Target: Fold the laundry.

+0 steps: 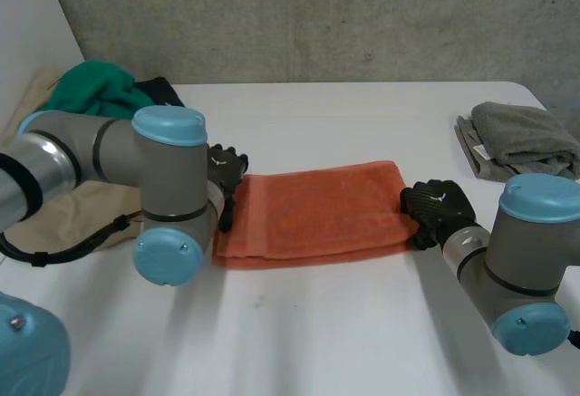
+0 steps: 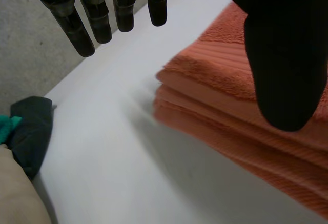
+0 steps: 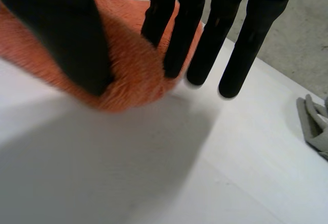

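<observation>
An orange towel (image 1: 313,213), folded into a long strip of several layers, lies across the middle of the white table (image 1: 362,323). My left hand (image 1: 227,171) is at its left end. There the fingers (image 2: 102,14) stand straight over bare table beside the towel (image 2: 215,80), and the thumb (image 2: 284,55) hangs over the stacked edge, so the hand is open. My right hand (image 1: 437,210) is at the towel's right end. Its thumb (image 3: 66,34) lies on the towel (image 3: 133,70) and two of its fingers (image 3: 171,29) are on the far side, pinching that end.
A folded grey towel (image 1: 524,138) (image 3: 315,124) lies at the back right of the table. A pile of laundry lies at the left: green cloth (image 1: 95,88), black cloth (image 2: 31,131) and beige cloth (image 1: 86,207). A concrete wall stands behind the table.
</observation>
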